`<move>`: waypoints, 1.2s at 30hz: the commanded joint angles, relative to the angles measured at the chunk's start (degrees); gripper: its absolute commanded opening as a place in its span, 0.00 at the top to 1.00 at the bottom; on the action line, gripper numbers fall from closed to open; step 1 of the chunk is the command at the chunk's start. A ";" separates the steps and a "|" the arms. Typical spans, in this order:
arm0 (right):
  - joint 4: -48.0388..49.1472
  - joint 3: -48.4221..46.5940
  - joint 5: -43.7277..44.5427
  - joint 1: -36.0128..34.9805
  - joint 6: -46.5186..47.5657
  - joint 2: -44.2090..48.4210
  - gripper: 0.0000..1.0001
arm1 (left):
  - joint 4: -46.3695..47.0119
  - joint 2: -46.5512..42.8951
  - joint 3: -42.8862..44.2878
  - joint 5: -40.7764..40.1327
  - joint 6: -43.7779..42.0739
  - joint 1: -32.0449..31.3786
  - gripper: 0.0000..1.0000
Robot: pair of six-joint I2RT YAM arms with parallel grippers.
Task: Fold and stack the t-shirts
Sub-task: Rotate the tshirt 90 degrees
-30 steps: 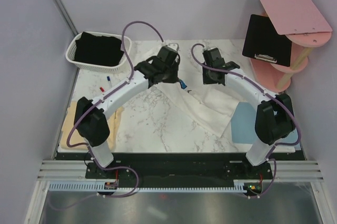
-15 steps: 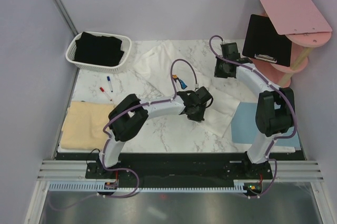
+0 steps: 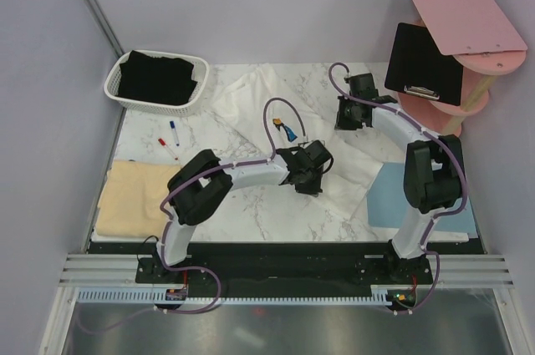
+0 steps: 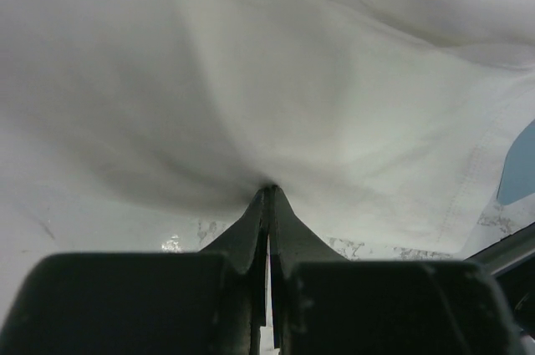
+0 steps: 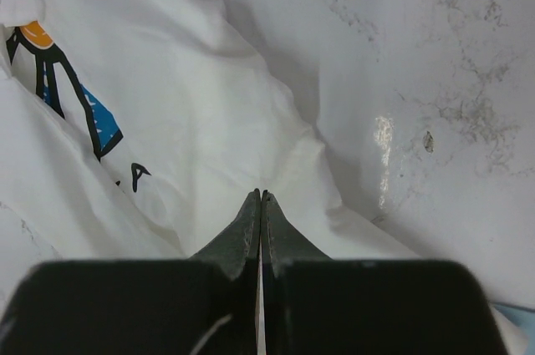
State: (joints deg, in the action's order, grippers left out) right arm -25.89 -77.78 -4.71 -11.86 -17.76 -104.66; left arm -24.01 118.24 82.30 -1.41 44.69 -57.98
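The white t-shirt lies spread aslant over the marble table, its blue print partly showing. My left gripper is shut, touching the white t-shirt at its near part; cloth puckers at the tips. My right gripper is shut and empty above the far right edge of the white t-shirt. A pale yellow t-shirt lies folded at the near left. A black t-shirt sits in the white basket.
A light-blue mat lies at the near right, partly under the shirt's corner. A black clipboard leans on the pink shelf at the far right. Two markers lie near the basket.
A second ago both grippers were empty above the spread-out shirt at the table's far middle. The left arm came down toward the near middle and the right gripper barely moved.
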 commanded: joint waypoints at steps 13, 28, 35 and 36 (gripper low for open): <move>11.73 -3.25 -11.72 -0.18 1.94 -6.59 0.27 | -12.45 -14.15 -19.98 -3.69 4.54 -0.12 0.98; 32.04 -16.52 -25.17 -0.27 -10.98 -27.59 0.02 | -26.87 -39.47 -25.88 -9.83 -0.65 -0.30 0.98; 32.75 -27.14 -23.95 -1.50 -13.35 -36.66 0.03 | -32.67 -52.66 -19.56 -19.06 1.01 -0.03 0.98; 32.40 -28.38 -23.51 -1.85 -13.27 -38.49 0.04 | -33.11 -54.58 -18.85 -20.55 1.19 -0.03 0.98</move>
State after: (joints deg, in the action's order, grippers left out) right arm 6.11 -101.12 -28.71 -12.29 -29.45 -137.71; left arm -53.34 69.45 58.65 -14.02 46.00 -58.00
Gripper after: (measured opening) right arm 0.970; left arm 0.025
